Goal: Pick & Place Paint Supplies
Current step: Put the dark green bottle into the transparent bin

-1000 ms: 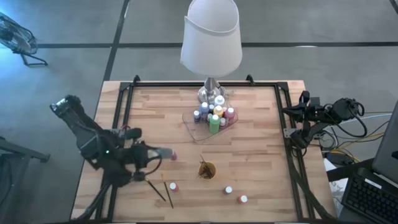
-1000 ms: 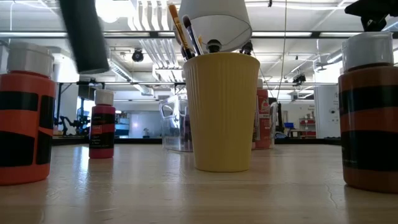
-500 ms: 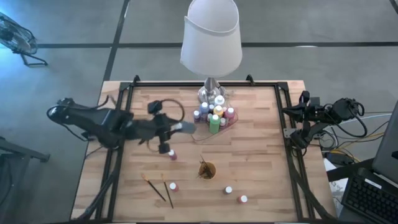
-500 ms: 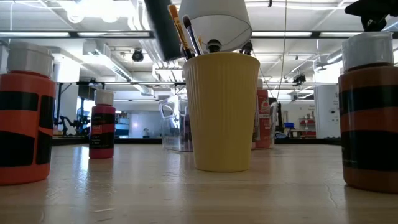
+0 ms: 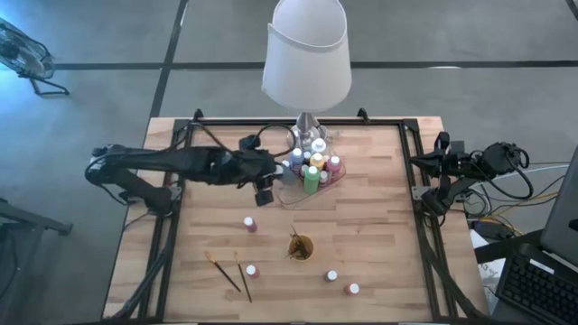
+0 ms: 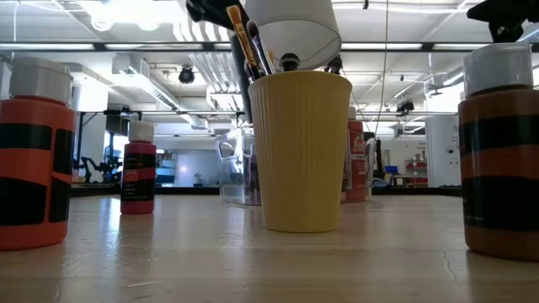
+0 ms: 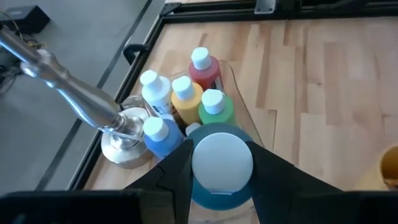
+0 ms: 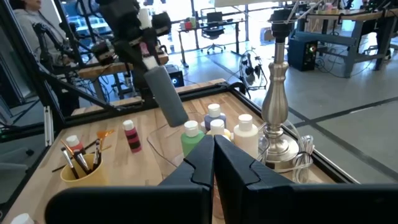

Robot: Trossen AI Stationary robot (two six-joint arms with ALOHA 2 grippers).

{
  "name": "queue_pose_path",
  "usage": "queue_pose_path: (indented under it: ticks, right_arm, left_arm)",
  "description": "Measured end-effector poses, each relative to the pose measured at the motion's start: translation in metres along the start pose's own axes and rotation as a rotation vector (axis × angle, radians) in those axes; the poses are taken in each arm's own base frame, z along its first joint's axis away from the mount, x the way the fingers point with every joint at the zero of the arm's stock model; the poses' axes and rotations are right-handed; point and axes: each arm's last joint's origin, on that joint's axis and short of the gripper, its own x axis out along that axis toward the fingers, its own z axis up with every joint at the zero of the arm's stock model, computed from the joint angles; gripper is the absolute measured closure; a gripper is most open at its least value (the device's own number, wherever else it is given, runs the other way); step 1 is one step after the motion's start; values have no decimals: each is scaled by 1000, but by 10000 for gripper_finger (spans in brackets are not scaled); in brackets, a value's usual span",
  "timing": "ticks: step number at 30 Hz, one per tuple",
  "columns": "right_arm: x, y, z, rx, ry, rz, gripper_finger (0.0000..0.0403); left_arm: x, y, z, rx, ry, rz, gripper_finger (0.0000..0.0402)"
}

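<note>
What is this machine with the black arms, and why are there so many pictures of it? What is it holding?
It is a robot with two dark arms at a wooden table. Each arm ends in a pincer with two fingers.

One picture looks down from above. One sits low on the table, right behind a yellow cup of brushes. The other two come from small cameras on the arms' wrists.

The left pincer holds a blue paint bottle with a white cap, high above a clear tray full of other bottles, beside a lamp. The right pincer is shut and empty, waiting at the table's right edge.

Still on the table: four small bottles, such as a red one, and two brushes.
</note>
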Motion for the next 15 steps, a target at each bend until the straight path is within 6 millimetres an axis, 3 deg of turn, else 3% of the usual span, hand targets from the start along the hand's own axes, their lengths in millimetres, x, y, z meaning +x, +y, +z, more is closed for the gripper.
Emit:
queue_pose_path:
  ticks: [15]
  right_arm:
    - [0,0,0,0,0,0,394]
  left_arm:
    - [58,12,-11,-26,130,-5,271]
